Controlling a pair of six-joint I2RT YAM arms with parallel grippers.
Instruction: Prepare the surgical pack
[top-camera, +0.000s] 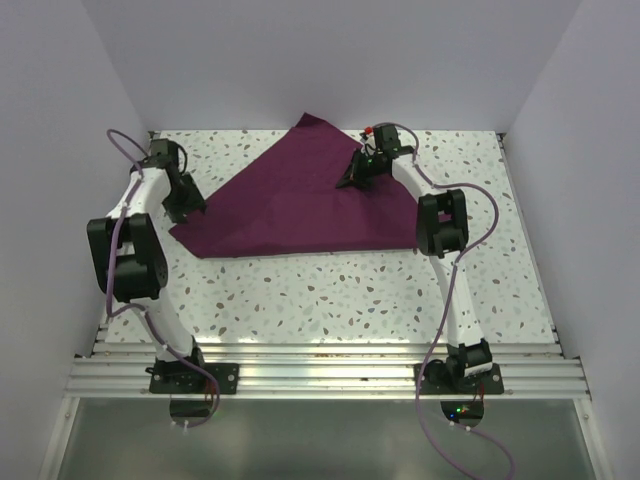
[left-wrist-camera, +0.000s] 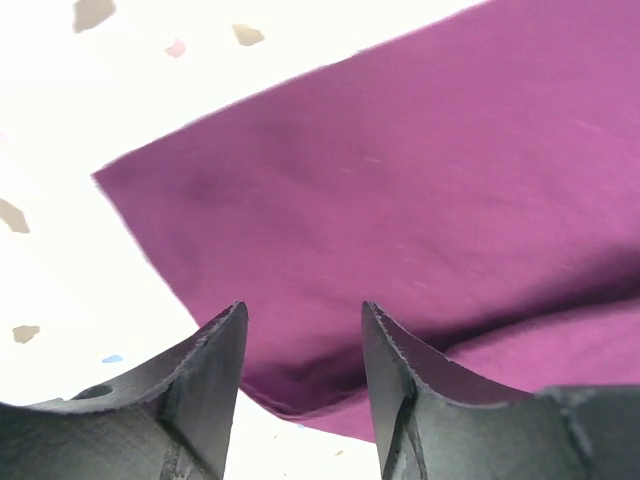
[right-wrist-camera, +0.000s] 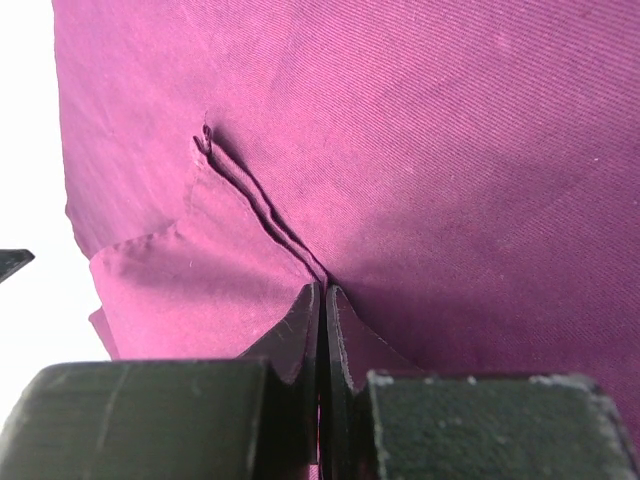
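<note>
Pinching pleat of maroon cloth (top-camera: 285, 205) w/ R gripper (right-wrist-camera: 322, 292), tips pressed together; holding L gripper (left-wrist-camera: 303, 312) spread by cloth's L corner. Lying folded, triangular, on table (top-camera: 400, 290). Risking thin pinch slipping, fold skewing if pulling one-sided.

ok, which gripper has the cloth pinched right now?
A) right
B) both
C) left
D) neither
A: in its wrist view the right gripper has its fingers pressed together on a raised crease of the maroon cloth, while the left gripper has its jaws apart over the cloth's corner with nothing between them.
</note>
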